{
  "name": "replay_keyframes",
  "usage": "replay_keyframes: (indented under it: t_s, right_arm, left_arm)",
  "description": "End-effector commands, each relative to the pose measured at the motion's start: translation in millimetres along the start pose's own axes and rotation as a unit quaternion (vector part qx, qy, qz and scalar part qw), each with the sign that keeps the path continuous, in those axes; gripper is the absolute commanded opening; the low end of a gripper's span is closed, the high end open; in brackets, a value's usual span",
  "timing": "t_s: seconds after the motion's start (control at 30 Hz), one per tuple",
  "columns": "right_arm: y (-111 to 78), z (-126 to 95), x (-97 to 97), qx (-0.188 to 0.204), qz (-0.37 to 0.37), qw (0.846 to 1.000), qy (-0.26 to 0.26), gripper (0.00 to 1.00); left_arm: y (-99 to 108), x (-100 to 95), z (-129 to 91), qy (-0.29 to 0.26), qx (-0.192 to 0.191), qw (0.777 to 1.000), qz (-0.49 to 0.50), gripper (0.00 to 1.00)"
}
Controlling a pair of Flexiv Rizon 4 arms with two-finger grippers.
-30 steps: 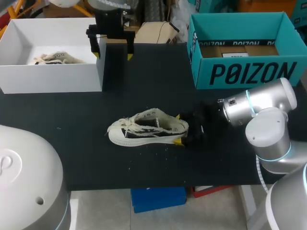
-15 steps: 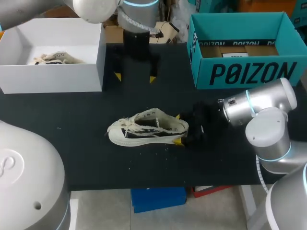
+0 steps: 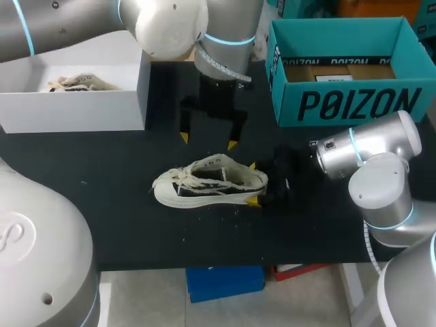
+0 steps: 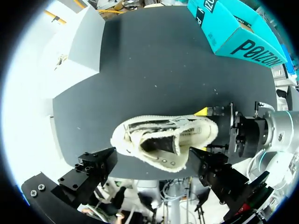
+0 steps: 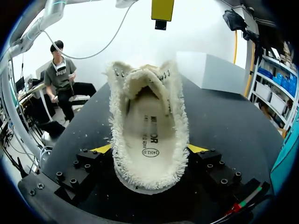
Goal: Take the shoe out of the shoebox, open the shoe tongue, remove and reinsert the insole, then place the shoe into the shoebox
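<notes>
A cream low-top shoe point(image 3: 208, 182) stands on its sole mid-table, toe pointing left. My right gripper point(image 3: 253, 182) is shut on its heel, one yellow tip on each side. In the right wrist view the shoe point(image 5: 147, 121) sits between the right gripper point(image 5: 148, 150) fingers with its mouth wide open and the insole point(image 5: 150, 135) showing inside. My left gripper point(image 3: 208, 141) hangs open just behind and above the shoe, holding nothing. The left wrist view looks down on the shoe point(image 4: 163, 142) standing under the left gripper point(image 4: 152, 158).
A teal shoebox point(image 3: 347, 102) stands open at the back right. At the back left, a white box point(image 3: 75, 109) holds a second cream shoe point(image 3: 76, 83). Black table point(image 3: 102, 170) surrounds the shoe.
My left arm has come forward from the table's far edge and down toward the shoe, gripper open throughout. The right gripper and the shoe have stayed put.
</notes>
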State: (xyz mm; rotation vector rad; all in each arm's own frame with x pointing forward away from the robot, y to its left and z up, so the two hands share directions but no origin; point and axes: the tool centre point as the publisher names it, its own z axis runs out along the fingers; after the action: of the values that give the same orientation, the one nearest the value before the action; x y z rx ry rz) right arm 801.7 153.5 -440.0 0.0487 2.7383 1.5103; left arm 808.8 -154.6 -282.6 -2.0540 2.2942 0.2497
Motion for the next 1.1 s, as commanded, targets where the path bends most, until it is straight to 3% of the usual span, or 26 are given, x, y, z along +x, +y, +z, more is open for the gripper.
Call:
replay_keyframes:
  t_s: [0.03,0.5,1.03,1.07,1.1]
  right_arm:
    - [-0.3,1.9,-0.8,0.001,0.001,1.0,0.0,0.0]
    - [-0.3,1.9,-0.8,0.001,0.001,1.0,0.0,0.0]
    - [-0.3,1.9,-0.8,0.001,0.001,1.0,0.0,0.0]
    - [-0.3,1.9,-0.8,0.001,0.001,1.0,0.0,0.0]
    - [-0.3,1.9,-0.8,0.001,0.001,1.0,0.0,0.0]
  left_arm:
    - [-5.7,18.8,11.6,-0.028,-0.014,0.999,0.0,1.0]
    - [4.5,36.5,39.7,-0.099,-0.013,0.995,0.006,1.0]
    - [13.3,33.3,67.1,-0.151,-0.008,0.988,0.008,1.0]
    - [13.2,32.8,67.7,-0.153,-0.008,0.988,0.008,0.96]
    - [12.9,32.3,67.9,-0.155,-0.009,0.988,0.008,0.81]
